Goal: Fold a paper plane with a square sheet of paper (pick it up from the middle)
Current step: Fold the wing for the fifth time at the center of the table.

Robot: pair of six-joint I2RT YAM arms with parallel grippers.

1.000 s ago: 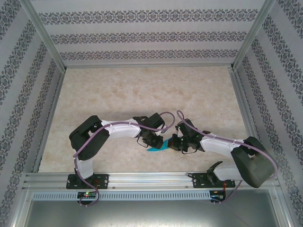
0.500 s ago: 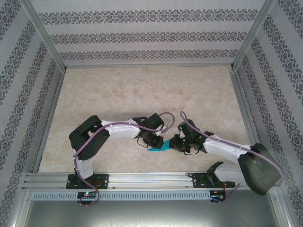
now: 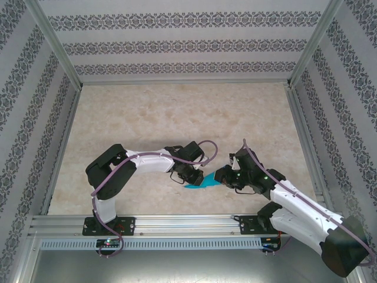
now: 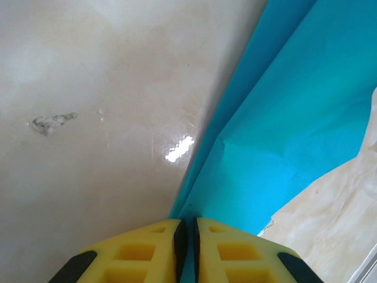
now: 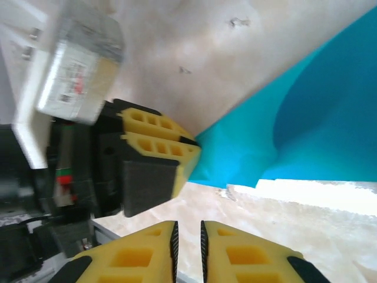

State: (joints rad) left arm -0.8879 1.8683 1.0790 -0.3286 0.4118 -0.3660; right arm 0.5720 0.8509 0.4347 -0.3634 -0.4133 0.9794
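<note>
The teal-blue sheet of paper (image 3: 200, 183) is folded into a narrow, creased, pointed shape and hangs low over the table near its front edge. My left gripper (image 3: 189, 177) is shut on its left end. In the left wrist view the paper (image 4: 283, 118) runs out from between the pads of that gripper (image 4: 187, 236). My right gripper (image 3: 219, 175) stands just right of the paper, apart from it. Its jaws (image 5: 187, 236) are slightly open with bare table between them. That view also has the paper (image 5: 294, 130) and the left gripper's yellow fingers (image 5: 156, 141) clamped on it.
The beige marbled table (image 3: 177, 118) lies inside patterned walls with metal posts. An aluminium rail (image 3: 188, 224) runs along the near edge by the arm bases. A small dark mark (image 4: 53, 122) is on the table left of the paper.
My right gripper let go of the paper and drew back to the right, its arm swinging outward. The left gripper and the paper stayed where they were.
</note>
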